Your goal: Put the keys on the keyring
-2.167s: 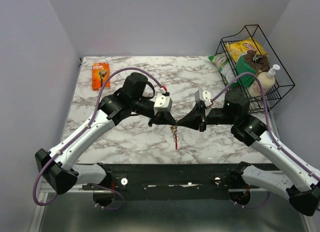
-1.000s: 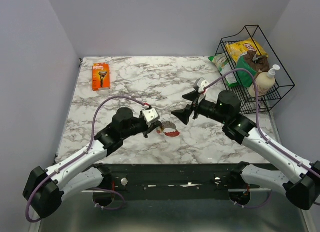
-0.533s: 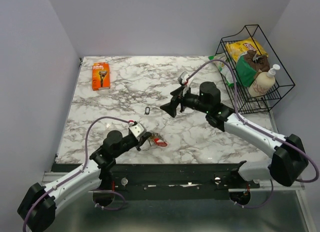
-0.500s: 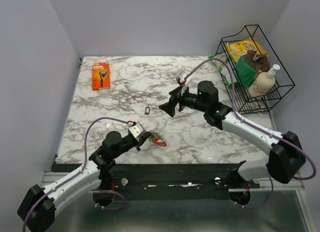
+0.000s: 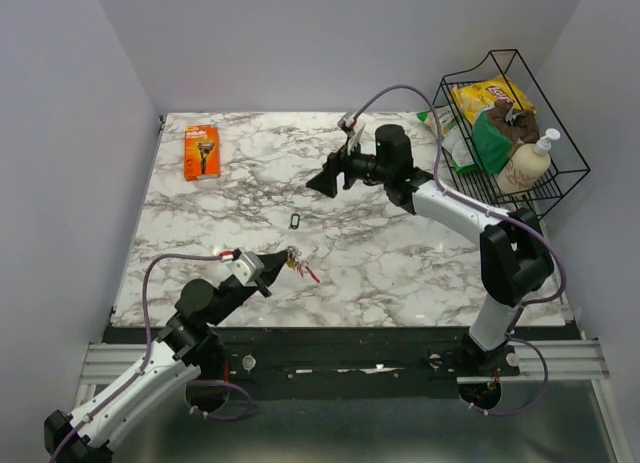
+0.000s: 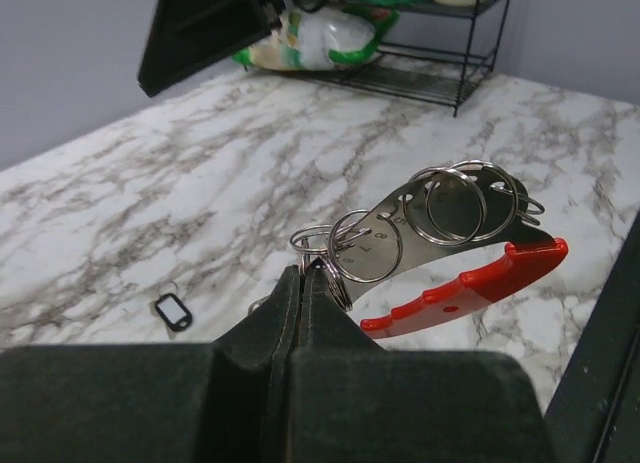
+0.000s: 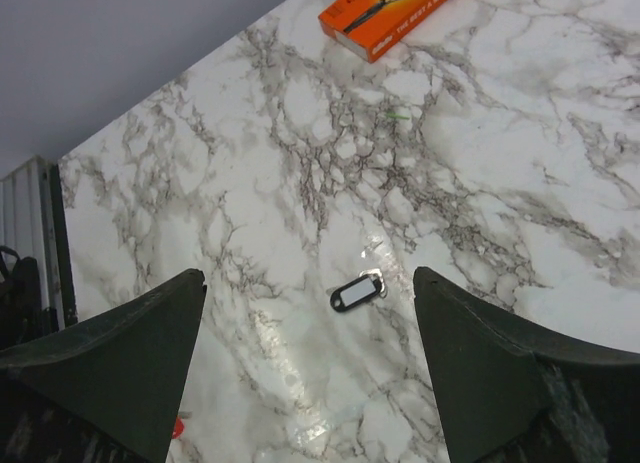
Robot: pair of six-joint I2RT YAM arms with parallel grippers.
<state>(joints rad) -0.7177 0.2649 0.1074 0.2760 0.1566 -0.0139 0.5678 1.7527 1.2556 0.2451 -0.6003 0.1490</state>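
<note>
The left gripper (image 6: 300,281) pinches the keys (image 6: 440,223), shiny silver rings with a red curved tag. The tiny black keyring (image 5: 294,220) lies on the table (image 5: 400,273) at their 12 o'clock. The right gripper (image 7: 305,283) is spread wide.

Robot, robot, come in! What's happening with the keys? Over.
Left gripper shut on keys. Right gripper open, aimed at keyring. Keyring loose on table, untouched. Nothing blocking it.
</note>
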